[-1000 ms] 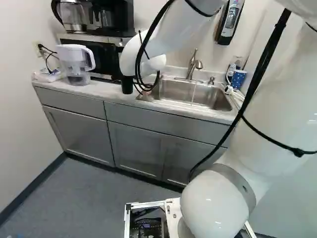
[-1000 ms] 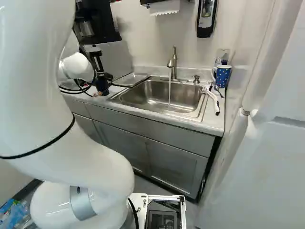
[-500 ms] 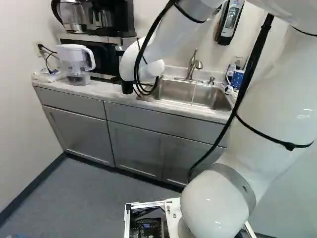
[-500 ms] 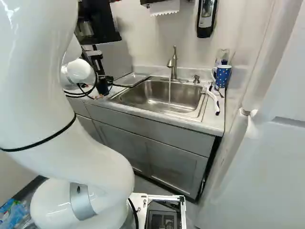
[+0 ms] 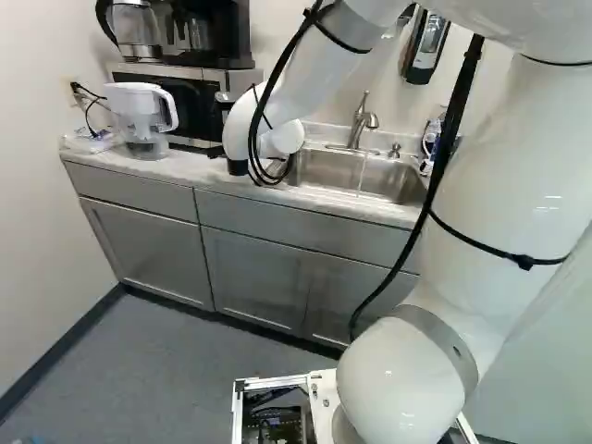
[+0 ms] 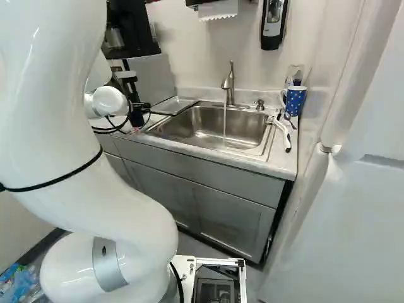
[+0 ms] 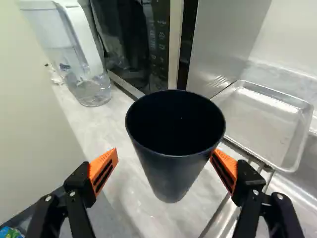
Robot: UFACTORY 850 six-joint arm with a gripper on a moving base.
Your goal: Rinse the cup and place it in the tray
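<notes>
Part of the black gripper [image 6: 138, 118] shows around the cup at the left of the right base view. Seen from the wrist, the gripper [image 7: 165, 153] is open, its orange pads [image 7: 103, 171] on either side of the dark cup [image 7: 171, 173]. One pad overlaps the cup's side; a gap shows at the other. The cup [image 5: 238, 167] stands upright on the counter, partly hidden by the arm in the left base view. A shallow metal tray [image 7: 262, 119] lies beside it. Water runs from the faucet [image 6: 228, 82] into the sink [image 6: 202, 126].
A water pitcher [image 7: 74, 54] and a microwave [image 7: 141, 44] are close to the cup. By the sink's far side are a blue dotted mug [image 6: 295, 101] and a white-handled brush [image 6: 282, 134]. The counter's front edge [image 5: 139, 165] runs below the arm.
The wrist has come down a little over the cup and hides more of it in the left base view. The upper arm has swung leftward there. Base and cup have stayed put.
</notes>
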